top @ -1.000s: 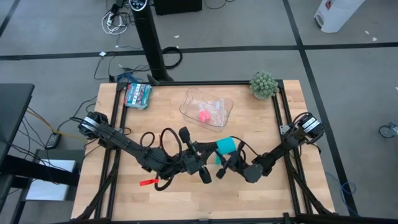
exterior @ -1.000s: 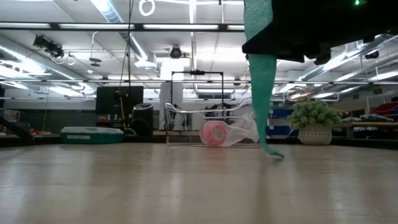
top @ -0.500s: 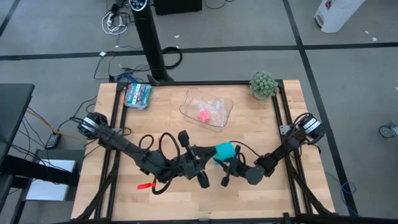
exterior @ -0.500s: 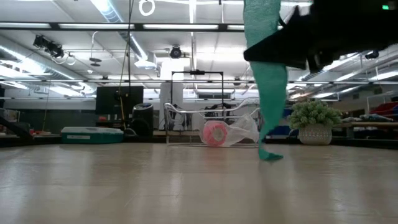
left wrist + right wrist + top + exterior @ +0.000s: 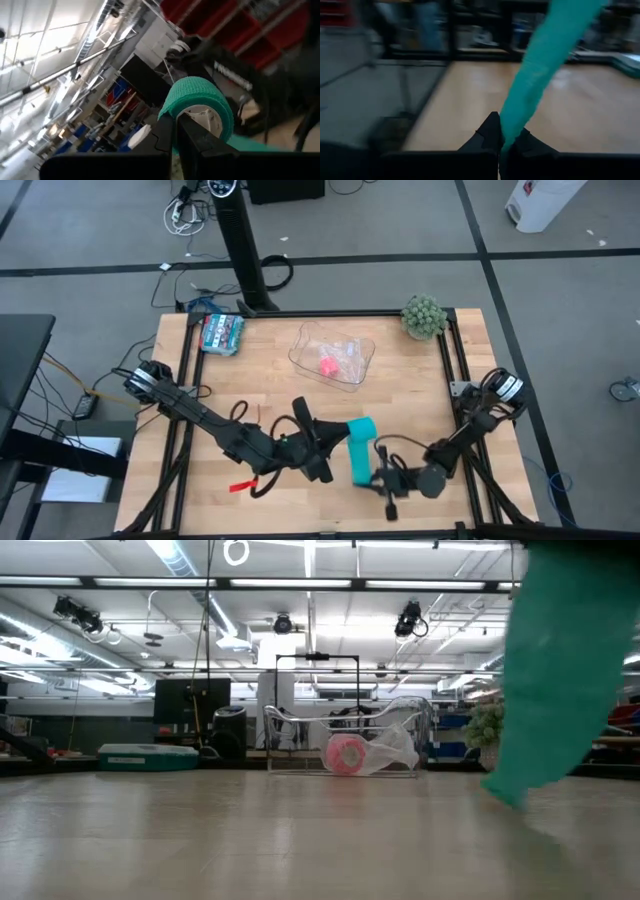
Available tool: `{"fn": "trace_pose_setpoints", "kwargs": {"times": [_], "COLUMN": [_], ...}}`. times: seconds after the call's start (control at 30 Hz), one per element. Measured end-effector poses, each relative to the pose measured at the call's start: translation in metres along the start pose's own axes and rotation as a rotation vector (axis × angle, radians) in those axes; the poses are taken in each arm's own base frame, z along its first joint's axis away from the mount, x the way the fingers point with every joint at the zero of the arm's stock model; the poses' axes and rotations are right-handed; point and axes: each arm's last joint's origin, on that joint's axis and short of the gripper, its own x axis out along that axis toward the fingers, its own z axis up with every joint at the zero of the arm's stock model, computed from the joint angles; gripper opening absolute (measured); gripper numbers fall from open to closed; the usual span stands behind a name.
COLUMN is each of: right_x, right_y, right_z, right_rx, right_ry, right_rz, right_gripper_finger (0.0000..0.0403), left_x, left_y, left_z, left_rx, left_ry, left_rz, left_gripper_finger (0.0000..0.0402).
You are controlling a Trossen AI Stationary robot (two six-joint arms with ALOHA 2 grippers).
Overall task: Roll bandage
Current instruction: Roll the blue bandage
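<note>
left gripper (image 5: 325, 452) — clamped on the rolled core of the bandage (image 5: 358, 450) | strip's long axis stretches from that roll toward the table's near edge | right gripper (image 5: 383, 480) — pinching the strip's free end, both arms holding it taut

High view: overhead, looking straight down.
Low view: tabletop level, facing twelve o'clock.
Wrists: close on the bandage (image 5: 200, 102).
Shared: bandage.

one bandage (image 5: 359, 448), two grippers
</note>
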Motion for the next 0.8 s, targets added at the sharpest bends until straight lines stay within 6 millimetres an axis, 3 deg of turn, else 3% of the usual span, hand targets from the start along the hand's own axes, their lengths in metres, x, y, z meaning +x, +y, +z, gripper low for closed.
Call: {"fn": "trace_pose_setpoints", "kwargs": {"times": [0.17, 0.4, 0.63, 0.8], "right_x": [-0.009, -0.021, -0.037, -0.047], "right_y": [0.028, 0.056, 0.069, 0.064], "right_z": [0.021, 0.066, 0.117, 0.143], "right_rx": [-0.055, -0.127, -0.236, -0.250], "right_ry": [-0.036, -0.001, -0.032, -0.096], "right_rz": [0.151, 0.233, 0.293, 0.353], "right_gripper_finger": [0.0000, 0.0000, 0.0000, 0.0000], "left_x": [0.001, 0.003, -0.002, -0.010], "left_y": [-0.004, -0.011, -0.026, -0.040], "left_z": [-0.008, -0.021, -0.034, -0.044], "left_rx": [0.154, 0.266, 0.357, 0.451], "left_ry": [0.112, 0.199, 0.210, 0.194], "left_rz": [0.012, -0.039, -0.079, -0.123], "left_gripper_finger": [0.0019, 0.0019, 0.0016, 0.0015]}}
